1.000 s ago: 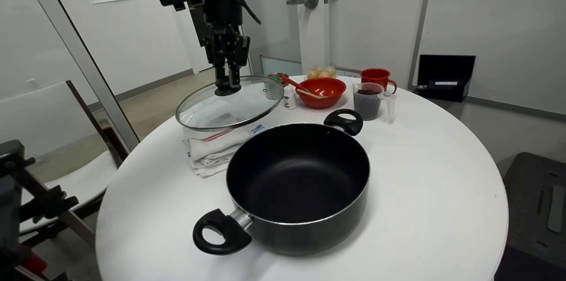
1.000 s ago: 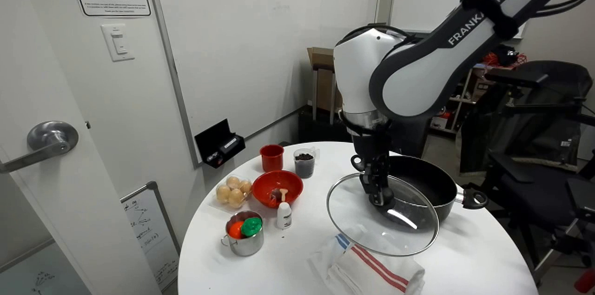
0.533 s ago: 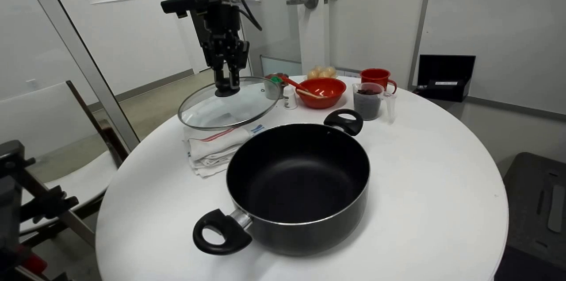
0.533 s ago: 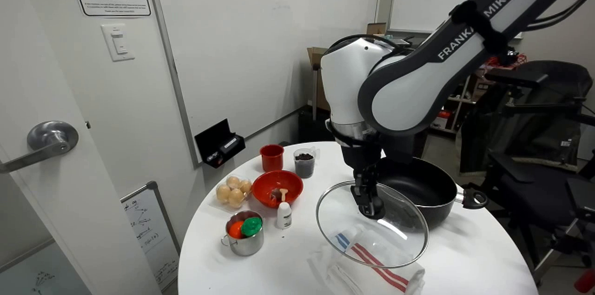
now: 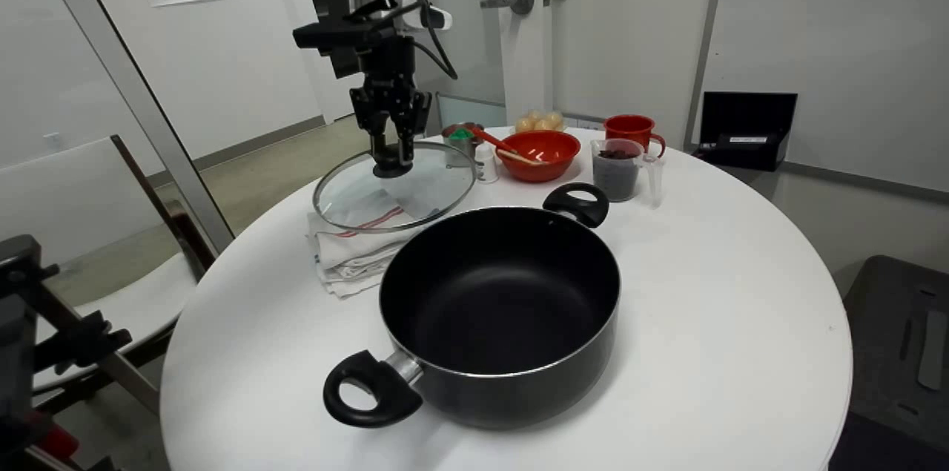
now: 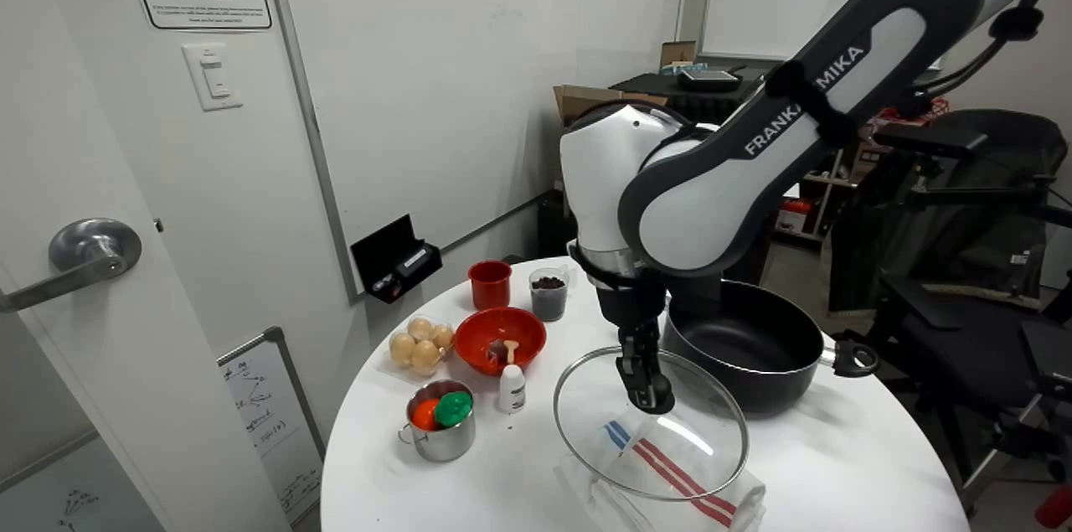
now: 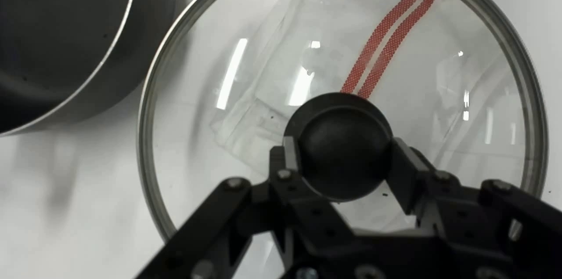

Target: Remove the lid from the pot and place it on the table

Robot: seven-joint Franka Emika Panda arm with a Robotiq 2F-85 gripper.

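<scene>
With your gripper (image 7: 343,157) pinching the knob (image 7: 342,145), you have the lid (image 5: 402,193) already off the pot (image 5: 511,400) and seemingly aloft above the folded towel (image 5: 350,268) beside it, leaving you only to set it on the table (image 5: 726,308) and let go.

The tabletop (image 5: 704,308) is plain white, the pot (image 5: 511,400) black inside and out with a thin silvery line around its edge, and the lid (image 5: 397,195) clear glass with a grey rim (image 7: 145,138) and a knob (image 7: 344,151) as black as the jaws. The white cloth (image 5: 356,252) carries a pair of stippled red stripes (image 7: 376,41) and some blue stripes (image 6: 617,434). Bowl (image 5: 537,173) and mug (image 6: 490,287) are both red, the bottle (image 6: 512,391) white, the egg-shaped items (image 6: 425,356) tan, the metal container (image 6: 446,443) silver-grey with an orange item (image 6: 425,413) and a green item (image 6: 453,409) showing, and the arm (image 6: 688,232) white with dark grey bands.
</scene>
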